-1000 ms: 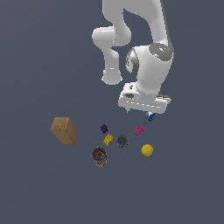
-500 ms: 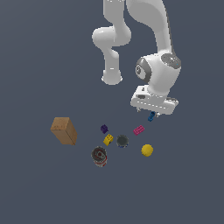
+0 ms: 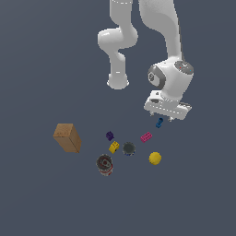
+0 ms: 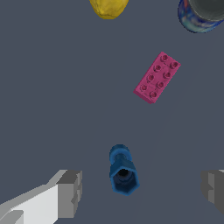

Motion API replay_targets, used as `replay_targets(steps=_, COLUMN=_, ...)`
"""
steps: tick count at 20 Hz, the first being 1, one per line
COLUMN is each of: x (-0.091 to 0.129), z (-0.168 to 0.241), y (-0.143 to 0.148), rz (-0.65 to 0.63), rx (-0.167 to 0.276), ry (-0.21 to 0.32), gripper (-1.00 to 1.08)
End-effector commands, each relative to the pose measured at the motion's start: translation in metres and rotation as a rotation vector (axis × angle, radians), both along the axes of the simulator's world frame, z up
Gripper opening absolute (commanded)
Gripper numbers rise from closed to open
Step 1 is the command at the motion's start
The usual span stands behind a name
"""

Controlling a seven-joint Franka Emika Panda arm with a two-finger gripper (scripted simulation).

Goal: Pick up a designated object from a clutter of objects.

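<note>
The designated object, a tiny blue bolt-like piece (image 3: 159,122) (image 4: 122,170), lies on the grey floor at the far edge of the clutter. My gripper (image 3: 166,119) (image 4: 142,192) hangs just above it, open, with nothing held. In the wrist view the blue piece lies between the two grey fingertips (image 4: 70,192), closer to that one than to the other; neither touches it. How high the fingers are above the floor I cannot tell.
Close by lie a magenta brick (image 3: 146,137) (image 4: 156,77), a yellow ball (image 3: 155,158) (image 4: 108,7) and a dark cup (image 3: 129,148) (image 4: 202,15). Further toward the exterior view's left are a yellow piece (image 3: 114,147), a purple cube (image 3: 109,135), a red can (image 3: 104,164) and a brown box (image 3: 67,137).
The arm has swung toward the exterior view's right, bringing the hand over the blue piece. None of the objects on the floor has moved.
</note>
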State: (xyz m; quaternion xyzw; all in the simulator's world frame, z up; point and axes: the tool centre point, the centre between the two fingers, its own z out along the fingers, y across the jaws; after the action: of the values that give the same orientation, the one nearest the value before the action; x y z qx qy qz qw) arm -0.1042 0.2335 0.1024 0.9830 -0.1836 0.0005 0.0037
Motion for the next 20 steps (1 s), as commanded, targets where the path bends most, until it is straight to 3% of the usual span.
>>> replay_targets(steps=1, x=-0.006, z=-0.005, y=0.006, rz=-0.013, rx=0.004, ry=-0.001, gripper=1.00)
replay_targets(steps=12, x=-0.013, z=-0.012, y=0.012, rz=-0.022, rx=0.007, ry=0.000, gripper=1.00)
replay_targets(steps=20, x=-0.014, z=-0.042, y=0.013, rz=-0.023, rx=0.007, ry=0.000, gripper=1.00)
